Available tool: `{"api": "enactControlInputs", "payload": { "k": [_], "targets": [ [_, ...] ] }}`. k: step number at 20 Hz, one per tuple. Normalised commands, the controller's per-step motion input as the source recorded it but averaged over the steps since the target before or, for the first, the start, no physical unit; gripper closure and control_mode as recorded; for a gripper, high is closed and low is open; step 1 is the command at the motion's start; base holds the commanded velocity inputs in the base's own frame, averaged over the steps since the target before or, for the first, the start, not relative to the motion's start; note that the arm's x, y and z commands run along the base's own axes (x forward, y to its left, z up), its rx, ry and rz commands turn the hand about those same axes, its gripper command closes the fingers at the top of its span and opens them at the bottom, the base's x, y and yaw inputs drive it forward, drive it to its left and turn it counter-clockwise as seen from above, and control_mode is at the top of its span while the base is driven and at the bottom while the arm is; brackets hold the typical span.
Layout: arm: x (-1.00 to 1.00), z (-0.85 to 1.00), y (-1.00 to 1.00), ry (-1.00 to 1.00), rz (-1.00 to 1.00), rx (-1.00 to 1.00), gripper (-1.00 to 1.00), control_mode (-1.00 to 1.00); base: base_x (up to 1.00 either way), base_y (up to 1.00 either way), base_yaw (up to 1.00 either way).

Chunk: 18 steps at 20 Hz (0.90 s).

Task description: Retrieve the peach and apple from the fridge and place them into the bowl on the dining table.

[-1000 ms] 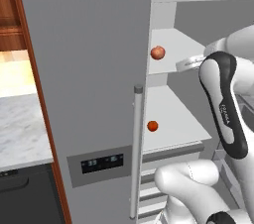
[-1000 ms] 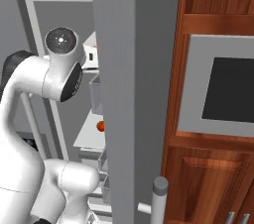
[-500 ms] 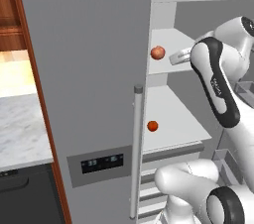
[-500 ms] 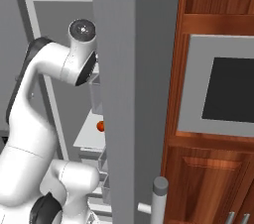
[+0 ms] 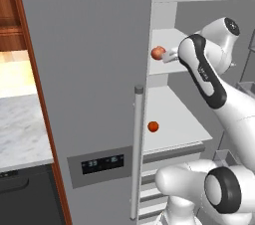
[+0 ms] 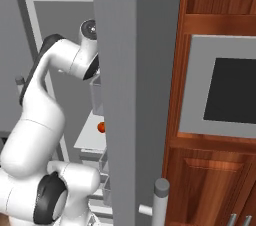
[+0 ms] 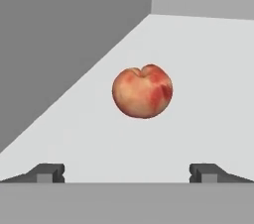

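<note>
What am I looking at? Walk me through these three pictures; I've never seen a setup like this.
This is a rendered kitchen. A white robot arm reaches into an open grey fridge. Two pictures come from cameras on its base, behind the arm to its left and right. The third comes from a camera on the hand, looking along the gripper. Its jaws are open and hold nothing. Just ahead, on an upper white shelf, sits the peach. The apple lies on the shelf below.
</note>
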Motion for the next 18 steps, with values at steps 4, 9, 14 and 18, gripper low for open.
{"api": "enactControlInputs", "payload": {
  "k": [4,9,14,18],
  "targets": [
    [0.50,-0.11,0.13,0.00,0.00,-0.03,-1.00,-1.00,0.00,0.00,0.00],
    [0.39,-0.05,0.00,0.00,0.00,0.00,-1.00,-1.00,0.00,0.00,0.00],
    [0.37,-0.11,0.00,0.00,0.00,0.00,-1.00,-1.00,0.00,0.00,0.00],
    [0.37,-0.13,0.00,0.00,0.00,0.00,-1.00,-1.00,0.00,0.00,0.00]
  ]
}}
